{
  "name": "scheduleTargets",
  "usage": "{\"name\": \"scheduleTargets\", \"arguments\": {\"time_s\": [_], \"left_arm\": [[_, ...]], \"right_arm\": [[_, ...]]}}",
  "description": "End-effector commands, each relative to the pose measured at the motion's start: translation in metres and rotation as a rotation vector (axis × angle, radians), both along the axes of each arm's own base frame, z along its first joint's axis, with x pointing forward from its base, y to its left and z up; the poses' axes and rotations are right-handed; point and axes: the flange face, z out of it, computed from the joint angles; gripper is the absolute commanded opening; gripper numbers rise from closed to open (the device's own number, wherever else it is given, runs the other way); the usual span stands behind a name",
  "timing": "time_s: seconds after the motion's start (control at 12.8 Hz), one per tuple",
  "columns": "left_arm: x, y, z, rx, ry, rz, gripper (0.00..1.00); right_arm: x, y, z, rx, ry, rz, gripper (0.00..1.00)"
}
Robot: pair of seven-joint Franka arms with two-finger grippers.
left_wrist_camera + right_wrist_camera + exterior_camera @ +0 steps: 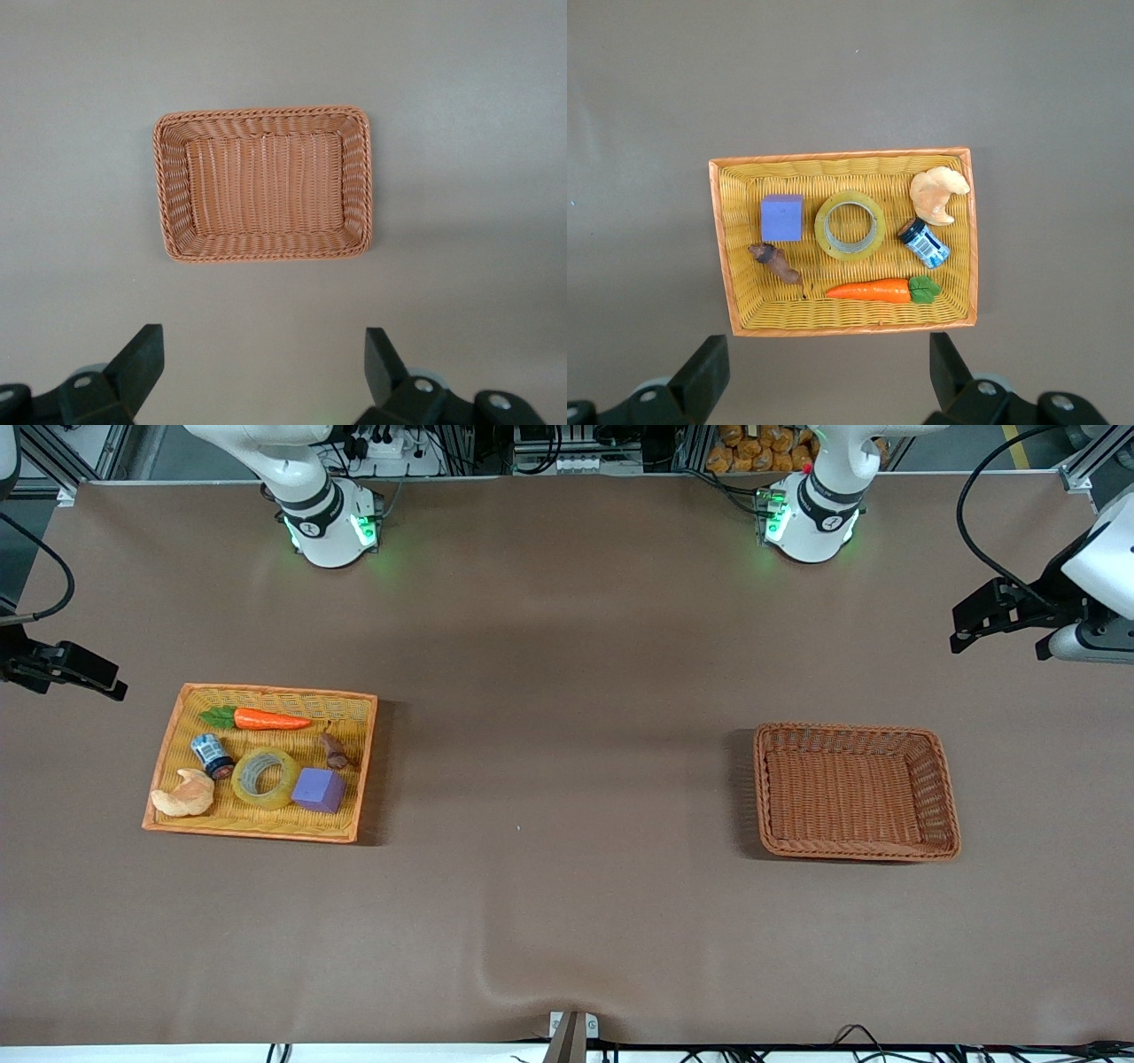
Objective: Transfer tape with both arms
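The tape, a translucent yellowish ring, lies flat in the middle of a yellow wicker tray toward the right arm's end of the table. The right wrist view shows the tape between a purple cube and a blue-and-white can. My right gripper hangs high over the table beside the tray, open and empty; the front view shows it at the picture's edge. My left gripper is open and empty too, high up by the brown basket and at the front view's other edge.
The tray also holds a toy carrot, a croissant, a can, a purple cube and a small brown piece. An empty brown wicker basket stands toward the left arm's end. Brown cloth covers the table.
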Motion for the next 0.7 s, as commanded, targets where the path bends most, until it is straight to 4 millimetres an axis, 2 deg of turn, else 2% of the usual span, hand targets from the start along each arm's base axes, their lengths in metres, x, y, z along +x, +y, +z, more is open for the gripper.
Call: {"name": "scheduleTargets", "arguments": {"time_s": [0.0,0.47,0.62], "left_arm": [[-0.006,-0.004,0.003,-0.006,-0.011,0.000,1.00],[-0.006,-0.005,0.003,0.000,-0.013,-0.008,1.00],[-0.007,-0.006,0.003,0.017,-0.015,-0.013,1.00]], "right_arm": [[-0.001,-0.006,0.005,0.004,-0.004,0.011,1.00],[-0.004,-0.007,0.001,0.007,0.031,0.028,1.00],[0.000,-0.007,-0.013,0.010,0.058,0.031,1.00]]}}
